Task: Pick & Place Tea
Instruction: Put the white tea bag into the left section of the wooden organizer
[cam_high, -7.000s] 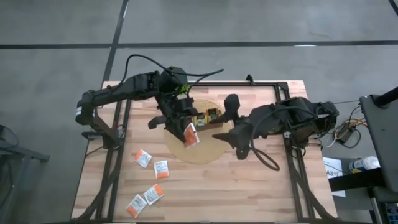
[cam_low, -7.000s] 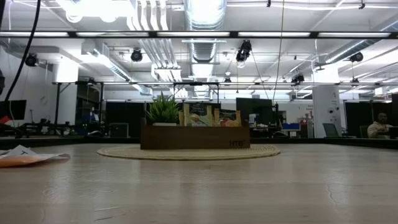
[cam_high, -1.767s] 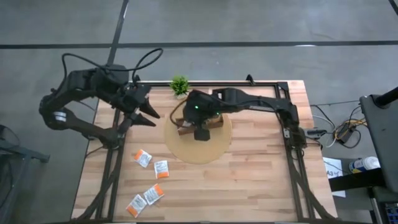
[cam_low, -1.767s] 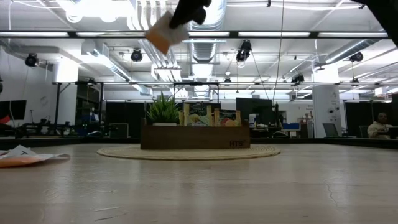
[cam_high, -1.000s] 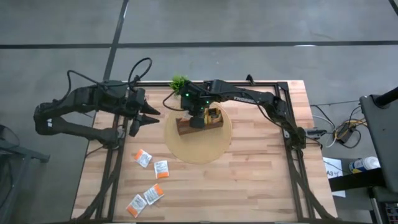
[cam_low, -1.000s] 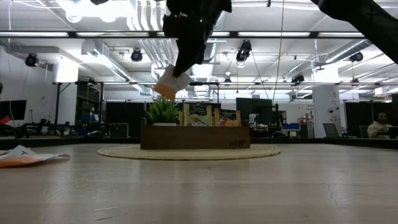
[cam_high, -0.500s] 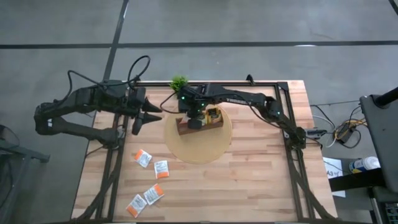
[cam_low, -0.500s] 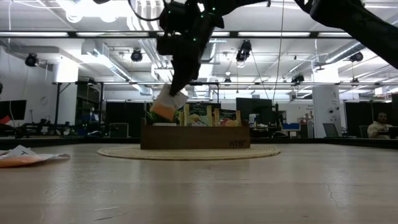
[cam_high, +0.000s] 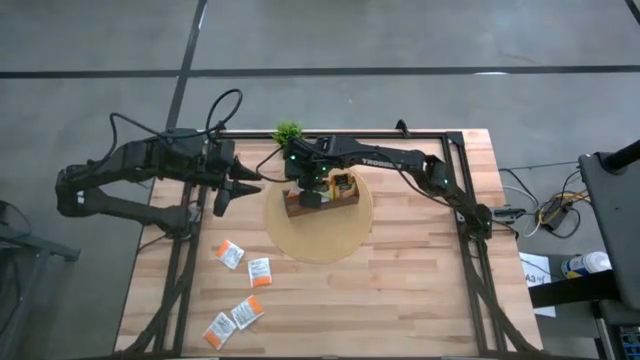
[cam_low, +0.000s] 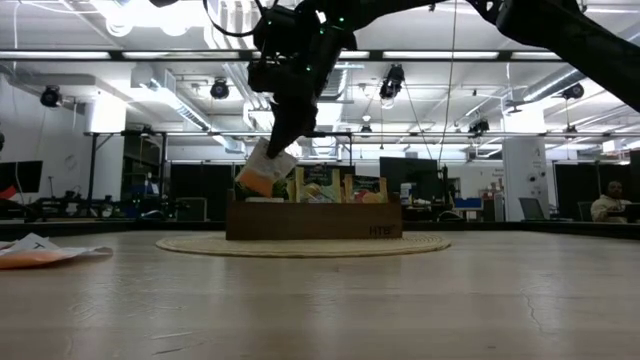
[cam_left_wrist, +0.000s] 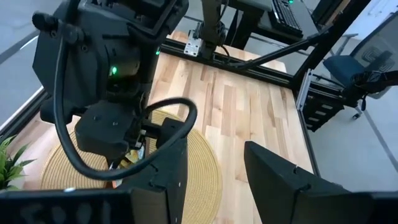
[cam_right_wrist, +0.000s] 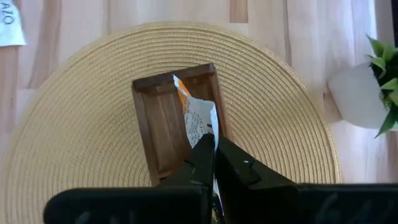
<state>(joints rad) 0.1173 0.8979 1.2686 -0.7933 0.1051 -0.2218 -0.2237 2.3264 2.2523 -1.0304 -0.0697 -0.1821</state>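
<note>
My right gripper (cam_right_wrist: 214, 143) is shut on a white-and-orange tea sachet (cam_right_wrist: 198, 118) over the empty end compartment (cam_right_wrist: 166, 127) of the brown tray (cam_low: 313, 220). The tray stands on a round woven mat (cam_high: 320, 235), and other sachets (cam_low: 322, 185) stand upright in its other compartments. Several more white-and-orange sachets (cam_high: 259, 271) lie flat on the table's near left. My left gripper (cam_high: 238, 186) hovers open to the left of the mat, holding nothing. My right gripper pinches the sachet's upper end (cam_right_wrist: 208, 132) between its two fingertips, coming from above and pointing down. The sachet hangs tilted below the fingers (cam_low: 283, 135), orange end (cam_low: 255, 184) lowest, just above the tray's rim. I cannot tell whether it touches the tray.
A small green potted plant (cam_high: 288, 133) stands just beyond the mat at the far edge, close behind the tray. The black frame rail (cam_high: 340, 134) runs along the table's far side. Bare wood (cam_high: 400, 290) lies near and right of the mat.
My right gripper has gone down toward the tray's end compartment, now shut on the sachet. The sachet has come down from well above the plant's top to just over the tray's rim, staying tilted.
</note>
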